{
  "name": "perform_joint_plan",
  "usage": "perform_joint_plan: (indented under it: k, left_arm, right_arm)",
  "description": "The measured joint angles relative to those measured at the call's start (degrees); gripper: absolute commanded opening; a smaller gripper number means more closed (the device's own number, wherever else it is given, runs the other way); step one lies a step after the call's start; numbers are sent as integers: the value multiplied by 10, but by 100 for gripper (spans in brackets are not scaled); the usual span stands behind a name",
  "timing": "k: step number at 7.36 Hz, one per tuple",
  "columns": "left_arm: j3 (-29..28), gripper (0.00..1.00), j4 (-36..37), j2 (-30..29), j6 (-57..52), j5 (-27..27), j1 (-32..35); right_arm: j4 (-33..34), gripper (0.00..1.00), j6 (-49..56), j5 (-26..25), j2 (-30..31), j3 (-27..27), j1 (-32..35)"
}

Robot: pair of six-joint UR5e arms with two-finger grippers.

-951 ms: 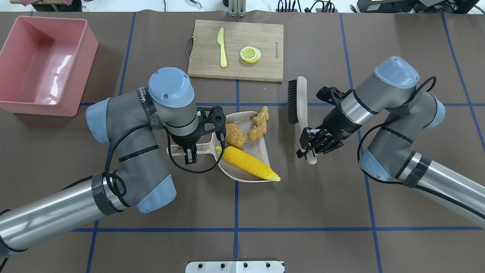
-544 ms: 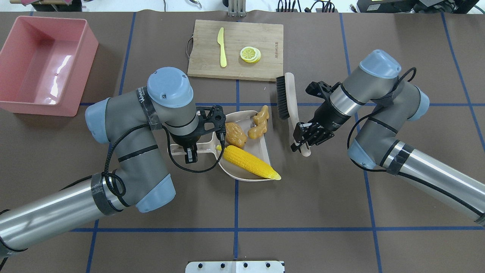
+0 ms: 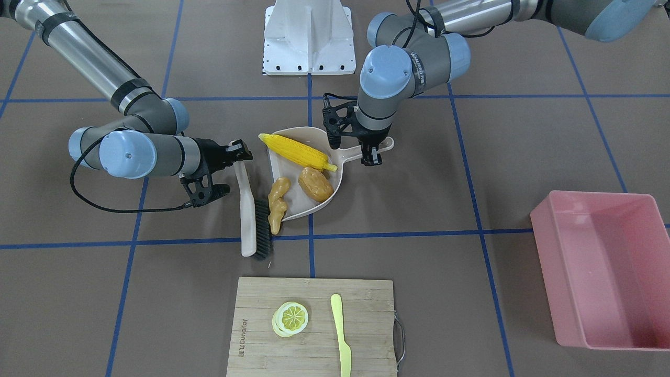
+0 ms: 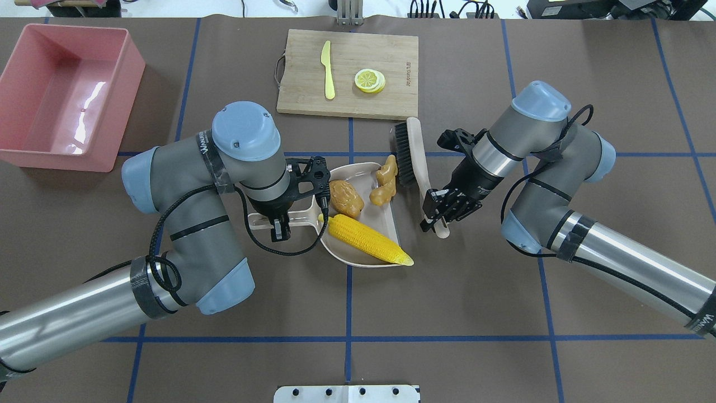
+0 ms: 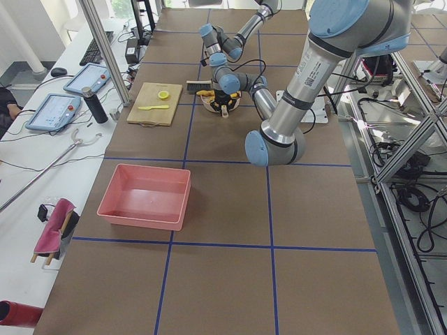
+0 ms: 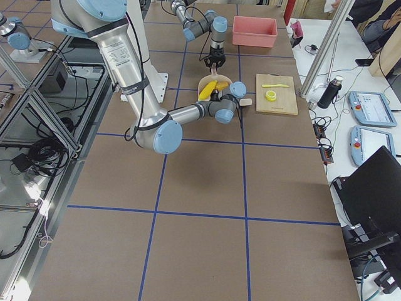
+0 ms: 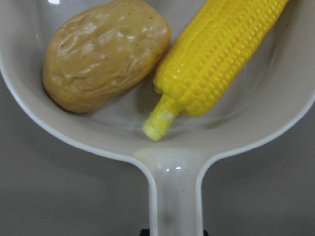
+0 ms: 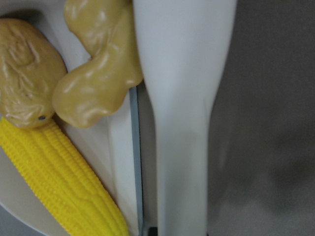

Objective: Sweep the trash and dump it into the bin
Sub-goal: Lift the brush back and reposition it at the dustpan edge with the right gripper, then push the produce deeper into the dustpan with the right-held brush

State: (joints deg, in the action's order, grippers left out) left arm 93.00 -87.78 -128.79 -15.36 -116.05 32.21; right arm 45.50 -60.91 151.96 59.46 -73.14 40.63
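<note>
The corn cob (image 4: 369, 240) and the potato (image 4: 345, 198) lie in the beige dustpan (image 4: 386, 219). The ginger root (image 4: 385, 182) lies at the dustpan's open mouth. My left gripper (image 4: 278, 219) is shut on the dustpan's handle (image 7: 176, 196). My right gripper (image 4: 439, 215) is shut on the handle (image 8: 182, 123) of a brush (image 4: 415, 146). The brush's black bristles (image 4: 401, 154) are against the ginger's right side. The pink bin (image 4: 130, 61) stands empty at the far left.
A wooden cutting board (image 4: 391, 56) lies just beyond the brush tip, with a pale yellow knife (image 4: 328, 70) and a lemon slice (image 4: 370, 80) on it. The robot's white base plate (image 4: 347, 393) is at the near edge.
My right gripper has carried the brush to the left, from well clear of the dustpan to its mouth, so the bristles now meet the ginger. The left arm has barely moved.
</note>
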Motion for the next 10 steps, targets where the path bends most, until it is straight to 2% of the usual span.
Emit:
perform_joint_plan:
  k: [3,7,10]
  left_arm:
    - [2,0,0,1,1,0,0]
    - [7,0,0,2,1,-1,2]
    - [10,0,-2,2,2,-1,5]
  right_arm:
    - [8,0,-27,-9,-1,-11,-18]
    - [8,0,-123,-42,7,-65,-61]
    - [14,0,-156,-65,7,-87,-79]
